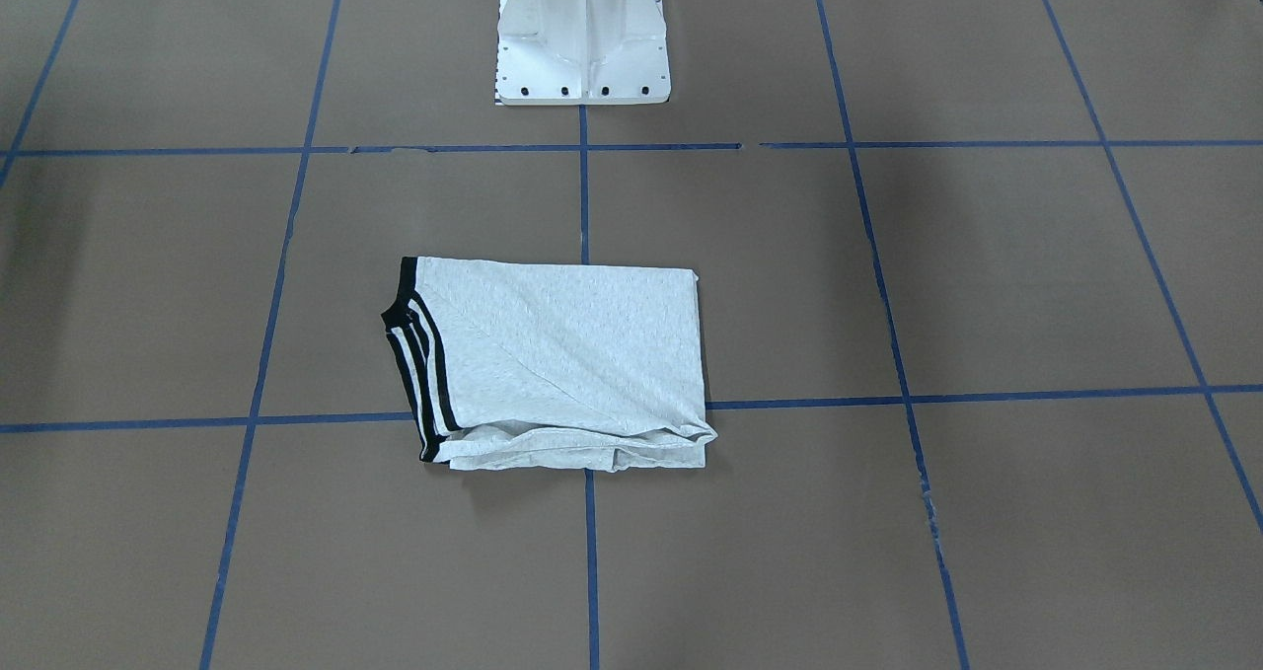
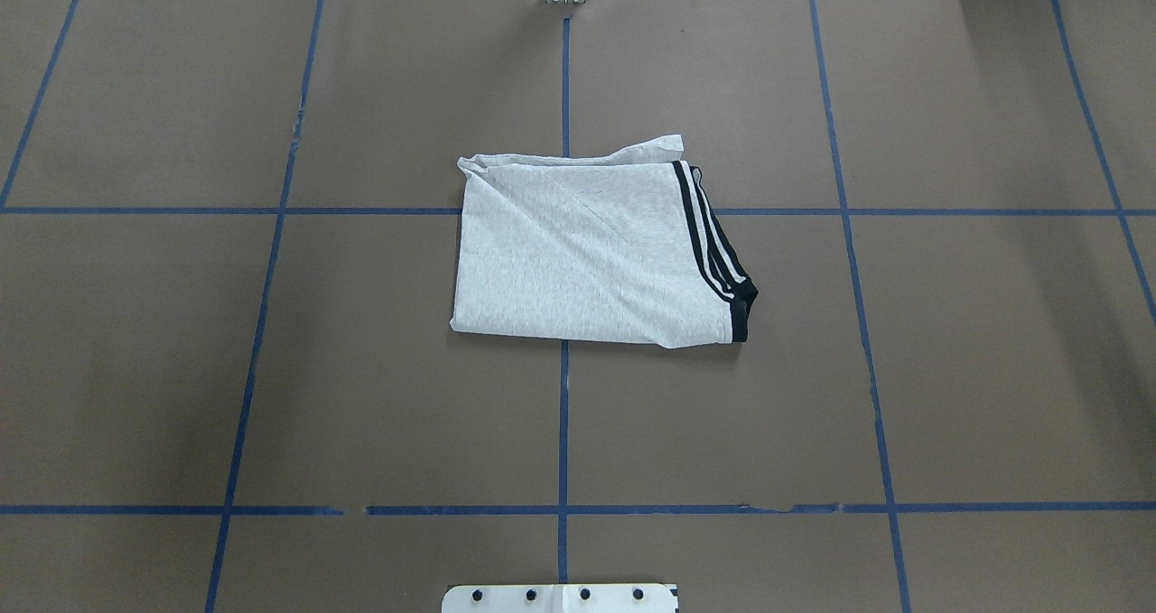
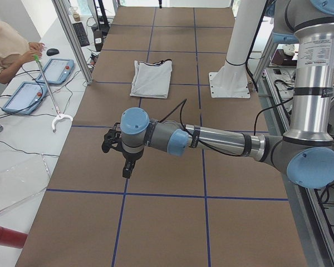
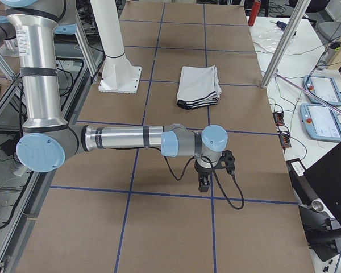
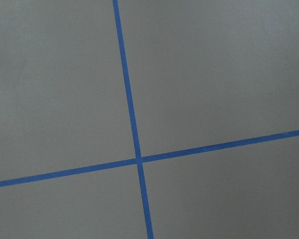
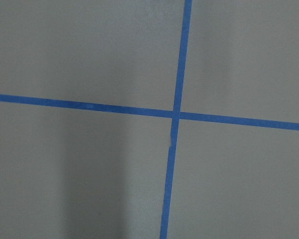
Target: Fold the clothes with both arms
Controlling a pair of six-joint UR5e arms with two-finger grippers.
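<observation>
The light grey T-shirt (image 2: 587,252) lies folded into a rectangle at the table's middle, with black double stripes along one end; its print is hidden. It also shows in the front view (image 1: 562,354) and both side views (image 3: 151,78) (image 4: 199,85). The left gripper (image 3: 126,169) hangs over bare table far from the shirt, near the table's left end. The right gripper (image 4: 203,185) hangs likewise near the right end. Both grippers show only in the side views, so I cannot tell whether they are open or shut. Both wrist views show only brown table and blue tape lines.
The white pedestal base (image 1: 582,48) stands behind the shirt. An operator (image 3: 5,44) sits at a side bench with teach pendants (image 3: 55,69) and a grabber stick (image 3: 49,92). Aluminium frame posts (image 4: 278,48) stand at the table edges.
</observation>
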